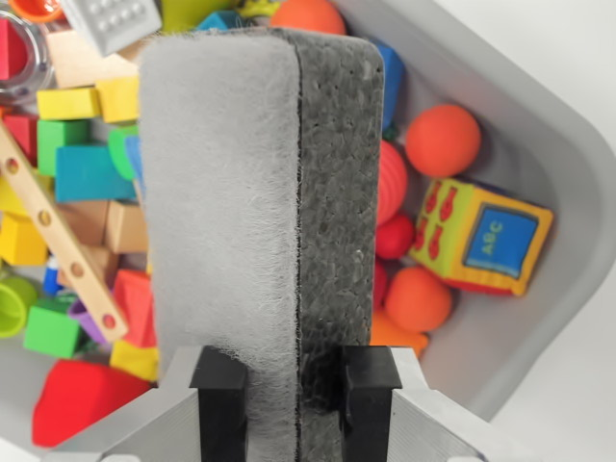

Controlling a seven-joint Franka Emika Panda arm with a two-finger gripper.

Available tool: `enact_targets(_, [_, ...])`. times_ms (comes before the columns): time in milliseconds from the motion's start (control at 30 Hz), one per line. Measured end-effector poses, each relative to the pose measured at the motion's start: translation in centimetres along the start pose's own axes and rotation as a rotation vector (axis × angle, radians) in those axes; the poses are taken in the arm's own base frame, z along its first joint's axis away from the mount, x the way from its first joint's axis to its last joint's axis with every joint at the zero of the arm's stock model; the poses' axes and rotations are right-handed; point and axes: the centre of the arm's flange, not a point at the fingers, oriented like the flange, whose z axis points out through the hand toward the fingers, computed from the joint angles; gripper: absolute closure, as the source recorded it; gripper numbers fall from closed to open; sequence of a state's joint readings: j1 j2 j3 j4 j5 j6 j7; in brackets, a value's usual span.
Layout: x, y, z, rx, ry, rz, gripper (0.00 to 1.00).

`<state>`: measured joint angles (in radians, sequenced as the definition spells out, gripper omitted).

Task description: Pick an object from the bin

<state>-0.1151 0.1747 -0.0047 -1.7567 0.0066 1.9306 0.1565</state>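
The bin, a grey tub with a rounded corner, lies beneath and beyond the gripper; its wall curves down the wrist view's right, and it holds a dense heap of toys.

The sponge, white felt on one face and black foam on the other, stands upright out of the gripper and fills the middle of the view; the two black fingertips press on its lower end from either side, so the gripper is closed on the sponge. It hides most of what is directly below; whether its far end touches the heap cannot be told.

To the wrist view's right of the gripper: a soft ABC cube; above it an orange ball; a second orange ball nearer the fingers. To the left: a pile of coloured wooden blocks; a wooden strip with holes lying slantwise across them.

Judgement on progress: the grasp looks done and firm; the sponge appears to stand clear of the heap, so the lift seems under way or complete; what is left is at most carrying it clear of the bin.
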Motion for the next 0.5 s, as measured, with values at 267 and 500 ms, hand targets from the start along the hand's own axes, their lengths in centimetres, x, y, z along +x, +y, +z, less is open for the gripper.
enact_targets(267, [-0.01, 0.00, -0.21, 0.000, -0.001, 0.000, 1.00])
enact_targets(500, [0.00, 0.00, -0.11, 0.000, -0.003, 0.000, 1.00])
